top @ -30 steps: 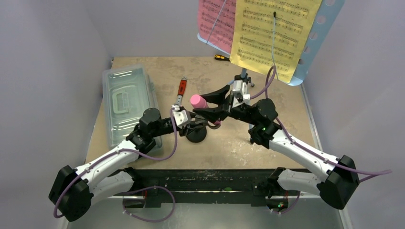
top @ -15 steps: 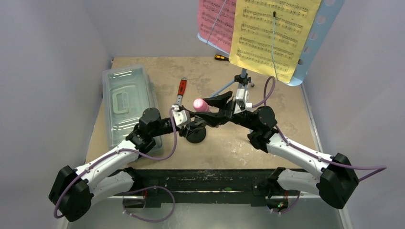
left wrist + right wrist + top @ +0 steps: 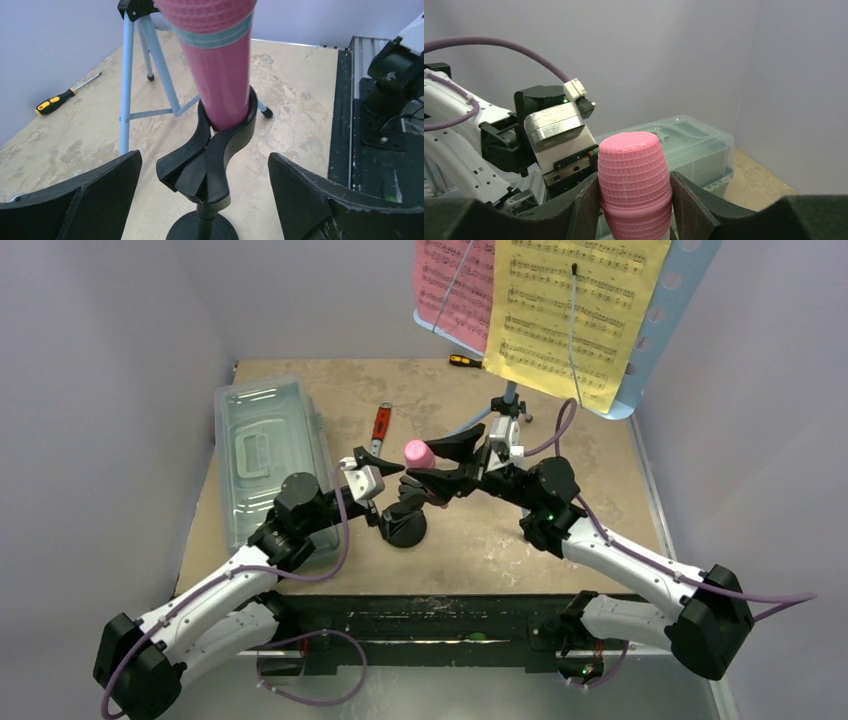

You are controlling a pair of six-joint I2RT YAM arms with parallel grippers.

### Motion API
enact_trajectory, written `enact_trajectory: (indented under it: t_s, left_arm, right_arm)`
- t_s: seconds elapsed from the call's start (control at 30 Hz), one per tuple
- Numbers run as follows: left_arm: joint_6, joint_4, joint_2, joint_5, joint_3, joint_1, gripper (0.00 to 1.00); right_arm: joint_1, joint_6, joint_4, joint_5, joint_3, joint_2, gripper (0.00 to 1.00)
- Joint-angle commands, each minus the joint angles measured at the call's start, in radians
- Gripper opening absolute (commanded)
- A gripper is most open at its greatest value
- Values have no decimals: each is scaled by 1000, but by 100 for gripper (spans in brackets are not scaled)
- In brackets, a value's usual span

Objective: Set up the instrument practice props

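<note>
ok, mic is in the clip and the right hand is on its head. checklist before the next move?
1. The pink toy microphone sits in the mic stand clip: ok, the handle is down in the fork.
2. The right hand grips the microphone head: ok, it presses on both sides.
3. The left hand is clear of the stand: ok, jaws wide and touching nothing.
4. The mic stand base is flat on the table: ok.
5. The yellow page and pink page are on the music stand: ok.
</note>
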Motion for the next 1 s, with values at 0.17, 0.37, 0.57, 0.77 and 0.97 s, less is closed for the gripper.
enact_trajectory:
  t_s: [0.17,0.37,0.57,0.77,0.97]
  left_arm:
    - [-190,-161,-110,-5,69,5,100]
    - [-190,-331,-150,-65,143,4,100]
    - [-196,-435,-181,-96,171,4,100]
    - [-204,-534,-213,-132,217,4,100]
    - [-213,-617,-258,-188,269,5,100]
  right_arm:
    - [22,-5,-252,52,201,58,65]
    - [38,9,-405,52,294,70,80]
    - [43,22,-483,23,314,20,87]
    - [43,28,-555,0,280,-38,92]
    - [43,26,-647,-50,272,-92,98]
